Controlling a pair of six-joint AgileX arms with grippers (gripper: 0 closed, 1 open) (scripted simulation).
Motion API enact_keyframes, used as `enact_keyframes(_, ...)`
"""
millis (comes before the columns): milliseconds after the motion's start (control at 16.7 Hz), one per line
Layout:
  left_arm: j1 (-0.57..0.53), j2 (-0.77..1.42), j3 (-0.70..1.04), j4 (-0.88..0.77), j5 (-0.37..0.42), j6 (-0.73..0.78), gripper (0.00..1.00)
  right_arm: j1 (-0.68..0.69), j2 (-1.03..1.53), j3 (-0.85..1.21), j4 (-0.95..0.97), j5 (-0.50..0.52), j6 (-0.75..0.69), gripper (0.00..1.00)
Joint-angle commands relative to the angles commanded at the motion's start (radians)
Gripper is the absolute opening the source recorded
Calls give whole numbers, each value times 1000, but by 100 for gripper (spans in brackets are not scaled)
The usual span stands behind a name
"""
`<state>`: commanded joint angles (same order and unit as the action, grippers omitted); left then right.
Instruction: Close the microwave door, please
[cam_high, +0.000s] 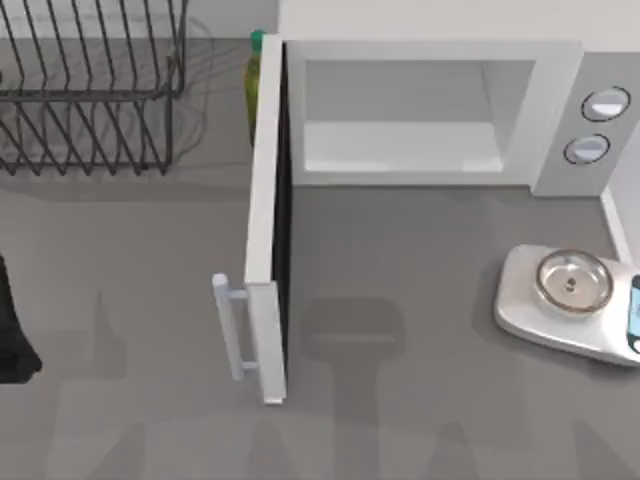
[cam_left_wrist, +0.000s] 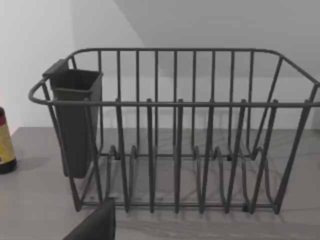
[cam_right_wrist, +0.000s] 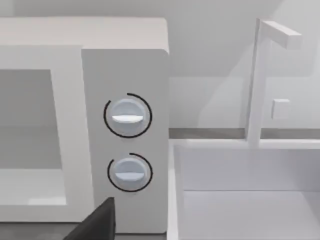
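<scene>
I cannot tell how either pair of my jaws is set. My left arm (cam_high: 15, 335) sits at the desk's left edge, facing the dish rack (cam_left_wrist: 175, 130). The microwave door (cam_high: 268, 230) stands wide open, its long axis running toward the desk's front, handle (cam_high: 232, 325) on its left face. My left arm seems nearer for swinging it rightward onto the microwave (cam_high: 430, 110).

rack (cam_high: 90, 90) back-left | microwave (cam_high: 430, 110) back-right, door (cam_high: 266, 230) open | scale (cam_high: 565, 300) front-right
</scene>
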<state>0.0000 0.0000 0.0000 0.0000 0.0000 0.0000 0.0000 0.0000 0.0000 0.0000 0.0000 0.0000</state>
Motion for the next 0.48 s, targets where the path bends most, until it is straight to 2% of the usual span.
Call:
enact_keyframes(60,0,0,0,0,0,0,100,0,0,0,0,0,0,100)
enact_keyframes(480,0,0,0,0,0,0,47,0,0,0,0,0,0,100)
